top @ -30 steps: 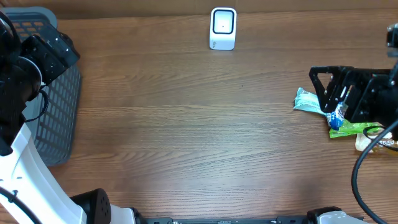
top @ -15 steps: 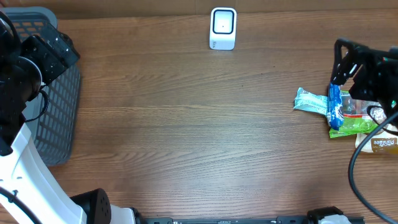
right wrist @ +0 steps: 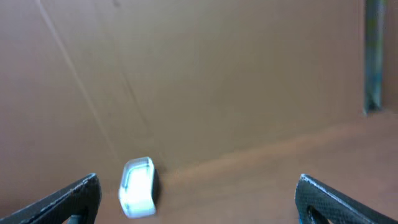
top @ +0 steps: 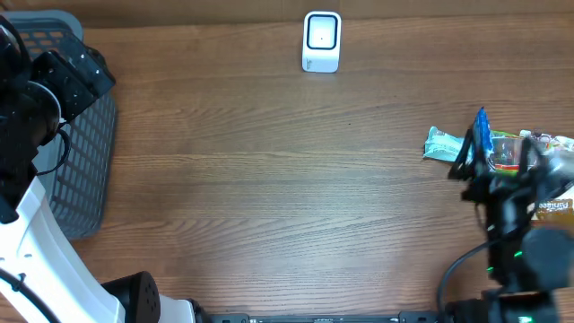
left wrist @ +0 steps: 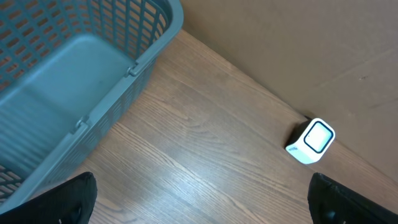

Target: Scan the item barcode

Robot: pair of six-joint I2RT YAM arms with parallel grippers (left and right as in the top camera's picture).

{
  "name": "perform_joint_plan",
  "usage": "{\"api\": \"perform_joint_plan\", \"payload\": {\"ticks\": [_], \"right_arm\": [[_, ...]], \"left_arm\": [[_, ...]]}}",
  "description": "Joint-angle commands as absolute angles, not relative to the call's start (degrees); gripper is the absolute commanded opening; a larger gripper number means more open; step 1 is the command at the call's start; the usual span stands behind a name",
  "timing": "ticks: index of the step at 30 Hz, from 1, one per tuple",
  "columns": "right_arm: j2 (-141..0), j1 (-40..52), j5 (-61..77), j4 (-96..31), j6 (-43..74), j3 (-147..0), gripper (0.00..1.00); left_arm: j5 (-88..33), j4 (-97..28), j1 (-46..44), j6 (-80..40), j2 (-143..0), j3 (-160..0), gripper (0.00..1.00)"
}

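While the left gripper (left wrist: 204,202) and right gripper (right wrist: 200,202) gape wide, holding nothing, the packets (top: 446,144) lie well right of the scanner (top: 322,40).

Mock checkout bench: barcode scanner (top: 322,40), shopping basket (top: 90,170), wood tabletop (top: 269,179).

Scanner (top: 321,40): one, white.
Basket (top: 90,152): one, grey-blue.
Packets: at least three can be told apart in the heap at the right edge: mint packet (top: 441,144), blue packet (top: 482,133), tan packet (top: 556,207). An arm covers the rest, so the full count cannot be told.
Arms: two.
Hands: two, left hand (left wrist: 203,208) and right hand (right wrist: 199,200).
Table (top: 269,188): one.
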State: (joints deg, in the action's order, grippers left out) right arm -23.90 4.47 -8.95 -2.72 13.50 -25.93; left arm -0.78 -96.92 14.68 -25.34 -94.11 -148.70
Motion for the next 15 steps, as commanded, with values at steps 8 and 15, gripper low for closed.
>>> {"api": "perform_joint_plan", "payload": {"ticks": [8,15], "right_arm": [[-3.73,4.12,-7.81,3.29,13.37,-0.47,1.0],[-0.14,4.21,-4.36,-4.27,13.47,-0.45,1.0]], "left_arm": [[-0.43,-96.79,14.87,-24.64,-94.39,-148.62,1.0],[-0.43,-96.79,14.87,-24.64,-94.39,-148.62,1.0]]}}
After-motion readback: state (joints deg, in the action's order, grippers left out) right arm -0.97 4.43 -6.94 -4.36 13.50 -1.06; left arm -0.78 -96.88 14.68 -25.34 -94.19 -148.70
